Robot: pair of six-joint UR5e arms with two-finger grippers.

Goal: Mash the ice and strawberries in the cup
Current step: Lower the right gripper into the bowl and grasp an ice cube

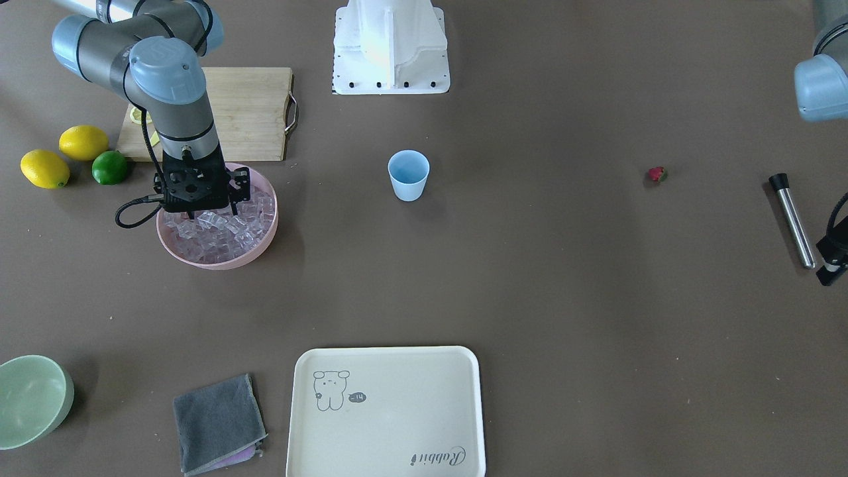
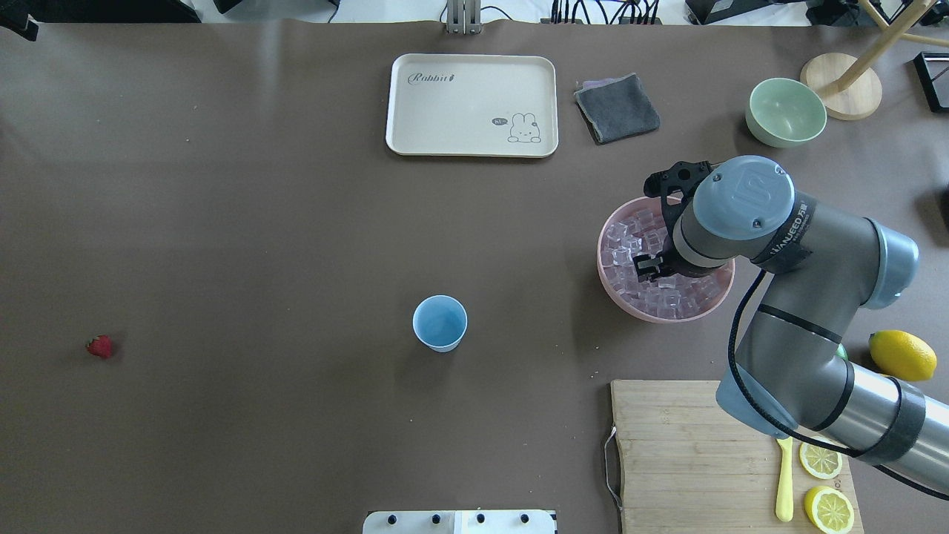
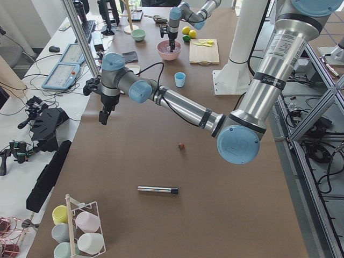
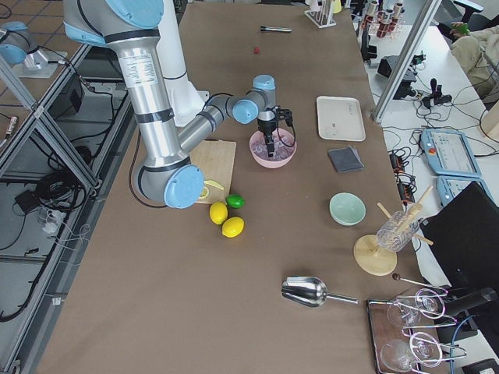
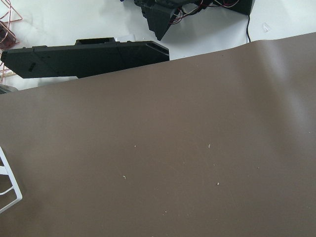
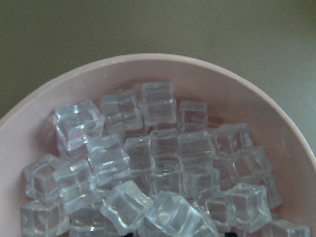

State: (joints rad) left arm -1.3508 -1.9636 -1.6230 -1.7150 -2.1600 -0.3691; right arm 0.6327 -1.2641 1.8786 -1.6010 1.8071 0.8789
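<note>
Toward the worktop's left end a slim steel rod (image 1: 792,218) with a black cap lies flat on the matte brown cover. Near it the left hand (image 3: 102,117) hangs from a long outstretched arm and points down above the far edge. I cannot tell whether its fingers are apart or together. Further in from that end sits the strawberry (image 2: 99,346), tiny and red.

Mid-worktop stands the cup (image 2: 440,323), light blue plastic, tapered and upright. Beyond it, by the far edge, lie a cream tray (image 2: 471,104) with rounded corners and a printed cartoon animal, then a folded grey cloth (image 2: 617,107).

Right of the cup and well apart from it, a wide pink bowl (image 1: 218,262) holds the ice (image 6: 158,148), clear glassy cubes heaped together. The right arm bends over this bowl. The right hand (image 1: 212,213) points straight down, its fingers apart and their tips among the cubes.

A pale green bowl (image 2: 786,111) sits near the far right corner. By the near edge a wooden board (image 2: 682,445) carries lemon slices (image 2: 820,460) and a yellow utensil (image 2: 784,478). Two lemons (image 1: 83,142) and a lime (image 1: 110,167) lie just beside it, toward the right end.
</note>
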